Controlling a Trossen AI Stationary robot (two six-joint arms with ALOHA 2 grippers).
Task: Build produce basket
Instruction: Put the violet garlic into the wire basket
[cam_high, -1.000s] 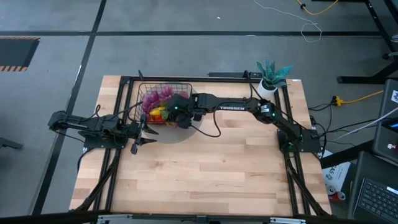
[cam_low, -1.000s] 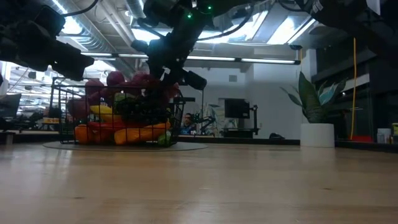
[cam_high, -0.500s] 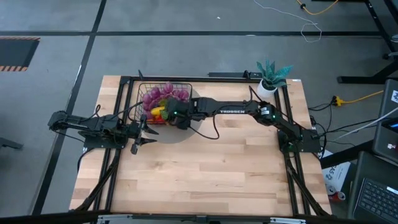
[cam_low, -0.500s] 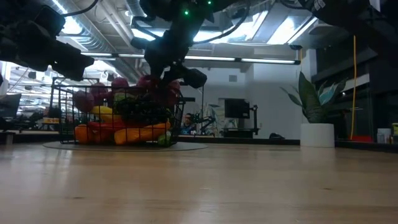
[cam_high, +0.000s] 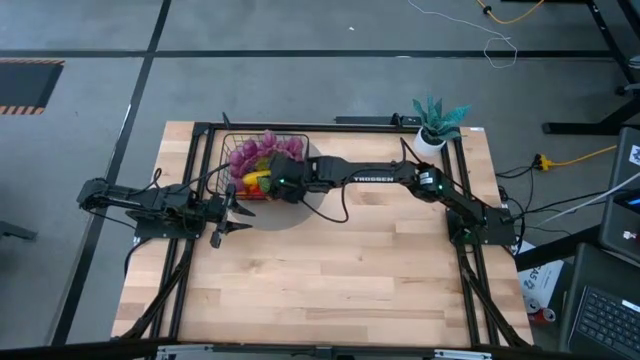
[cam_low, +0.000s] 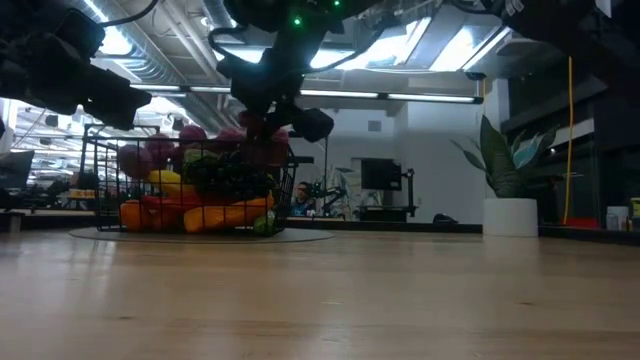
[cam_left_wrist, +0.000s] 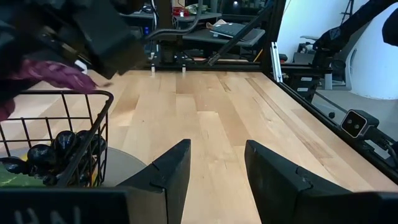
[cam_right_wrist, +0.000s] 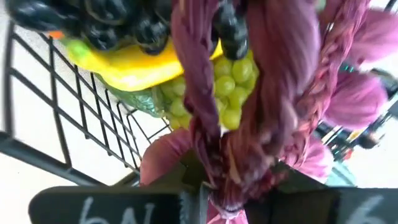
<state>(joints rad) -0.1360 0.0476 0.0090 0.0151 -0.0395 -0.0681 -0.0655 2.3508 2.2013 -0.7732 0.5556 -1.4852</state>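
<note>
The black wire basket (cam_high: 262, 135) stands on a grey round mat at the table's far left, heaped with produce. It also shows in the low view (cam_low: 108, 190). In the right wrist view I see a yellow banana (cam_right_wrist: 134, 68), green grapes (cam_right_wrist: 233, 93) and dark grapes (cam_right_wrist: 106, 22). My right gripper (cam_high: 273, 182) is over the basket's near right part, shut on the purple string (cam_right_wrist: 273, 118) of bulbs. My left gripper (cam_left_wrist: 214, 180) is open and empty, well above the table just off the basket's near left corner (cam_left_wrist: 93, 130). My right gripper pinches the purple string's braided stalk end (cam_right_wrist: 217, 177) between its two fingers. The fingers come from above and from the table's right, slanting down. The string's bulbs (cam_low: 150, 155) lie on top of the heaped produce, at about the height of the basket's rim.
A teal potted plant in a white pot (cam_high: 435, 125) stands at the far right corner. The grey mat (cam_high: 300, 212) juts out past the basket's near right side. Bare wood lies across the table's near half (cam_high: 330, 280).
My right gripper has gone a little toward the table's far edge and up over the basket, still shut on the purple string. The string's bulbs have sunk from above the rim onto the heap of produce.
</note>
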